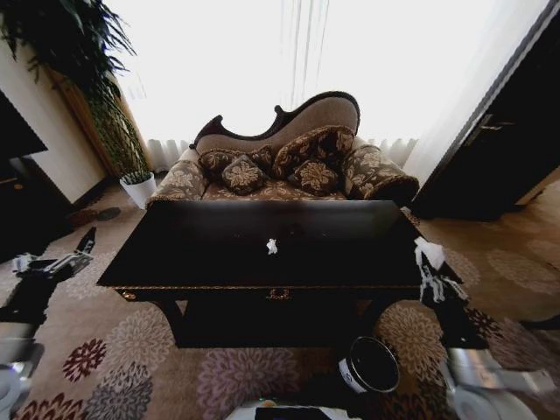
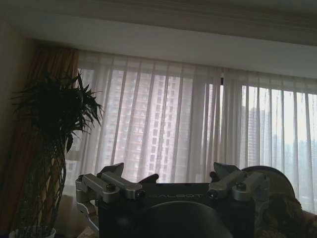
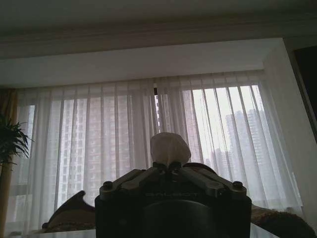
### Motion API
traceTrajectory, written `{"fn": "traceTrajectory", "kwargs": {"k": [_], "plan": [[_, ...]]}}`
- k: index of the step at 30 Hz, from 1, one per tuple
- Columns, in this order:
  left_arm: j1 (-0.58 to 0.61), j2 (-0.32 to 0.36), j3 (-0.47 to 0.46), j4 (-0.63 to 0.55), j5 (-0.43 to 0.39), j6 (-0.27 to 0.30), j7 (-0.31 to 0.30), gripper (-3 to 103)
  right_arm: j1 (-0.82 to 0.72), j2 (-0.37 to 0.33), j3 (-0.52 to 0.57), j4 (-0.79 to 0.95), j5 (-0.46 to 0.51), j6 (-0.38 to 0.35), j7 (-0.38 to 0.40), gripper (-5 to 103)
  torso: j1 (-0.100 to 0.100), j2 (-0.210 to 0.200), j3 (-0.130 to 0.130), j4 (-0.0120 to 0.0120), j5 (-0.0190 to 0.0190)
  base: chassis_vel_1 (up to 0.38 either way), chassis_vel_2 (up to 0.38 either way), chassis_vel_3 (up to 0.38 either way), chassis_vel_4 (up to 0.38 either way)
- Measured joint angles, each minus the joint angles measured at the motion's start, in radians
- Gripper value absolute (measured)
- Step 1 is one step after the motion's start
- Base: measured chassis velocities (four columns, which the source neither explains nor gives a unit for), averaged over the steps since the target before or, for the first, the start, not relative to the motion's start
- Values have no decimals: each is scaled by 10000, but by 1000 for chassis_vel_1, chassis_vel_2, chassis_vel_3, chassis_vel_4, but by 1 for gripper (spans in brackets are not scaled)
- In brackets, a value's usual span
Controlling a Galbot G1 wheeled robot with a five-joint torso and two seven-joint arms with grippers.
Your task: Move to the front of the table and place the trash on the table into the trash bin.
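Sheer curtains and an ornate sofa (image 1: 289,157) fill the room behind the table (image 1: 219,254), which we now face squarely. Off the table's left edge our left gripper (image 1: 83,241) points upward with its jaws spread and nothing between them. Near the middle of the tabletop lies one small white tissue wad (image 1: 272,247), well apart from both grippers; we judge it light, soft and crushable, best pinched across its bulk from above. Below the table's front edge, toward the right, stands the trash bin (image 1: 370,364). Off the right edge our right gripper (image 1: 429,260) points up with its jaws pressed onto a second tissue wad (image 3: 170,148), which bulges above the fingertips.
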Motion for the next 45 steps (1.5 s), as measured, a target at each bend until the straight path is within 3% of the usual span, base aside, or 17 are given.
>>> {"fn": "traceTrajectory", "kwargs": {"k": [6,18,28,43,45], "plan": [[-87,-105,203,-5,125,8,-6,100,-225,364,-150,-764,-876,545,72,1,0,-1,0,1,-3,0,0,0,0],[-137,-101,197,49,131,25,-12,100,-296,459,-691,-2509,-1484,1116,-390,1,0,-1,0,1,0,0,0,0,0],[-95,-58,104,26,131,49,-22,100,623,373,-2010,-5541,-1889,1328,-587,1,0,0,1,1,0,0,0,0,0],[450,-26,-611,-410,-119,62,-25,100,2701,-67,-3964,-8323,-1864,-395,904,1,0,0,1,0,0,0,0,0,0],[570,-17,-793,-477,-177,65,-25,100,3242,-183,-4287,-8991,-1871,-1050,1624,1,0,0,1,3,1,0,0,0,0]]}}
